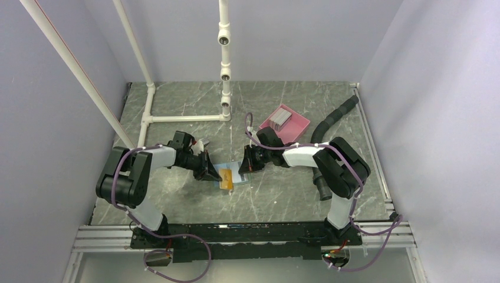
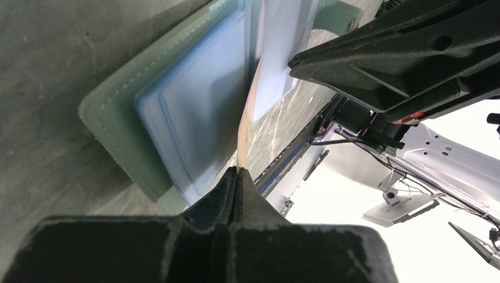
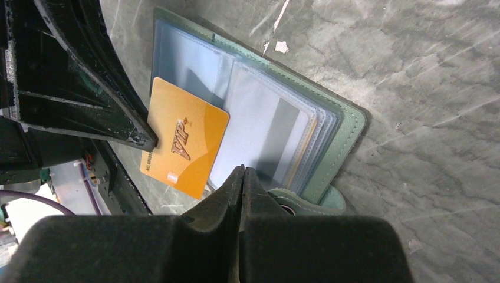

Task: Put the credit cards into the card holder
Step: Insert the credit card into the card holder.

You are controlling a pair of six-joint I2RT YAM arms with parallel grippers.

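The grey-green card holder (image 1: 237,170) lies open on the table between my grippers, its light blue sleeves (image 2: 194,112) facing up; it also shows in the right wrist view (image 3: 345,138). My left gripper (image 1: 210,172) (image 2: 237,171) is shut on the edge of a tan-orange credit card (image 1: 226,179) (image 2: 246,124) (image 3: 184,142) whose far end lies over the sleeves. My right gripper (image 1: 245,166) (image 3: 242,171) is shut at the near edge of a clear sleeve (image 3: 259,127), apparently pinching it. More grey credit cards (image 1: 281,116) lie in the pink tray (image 1: 298,125).
A white pipe frame (image 1: 183,118) stands at the back left. A black ribbed hose (image 1: 333,117) lies at the right beside the pink tray. The snap tab (image 3: 330,200) of the card holder sticks out next to my right fingers.
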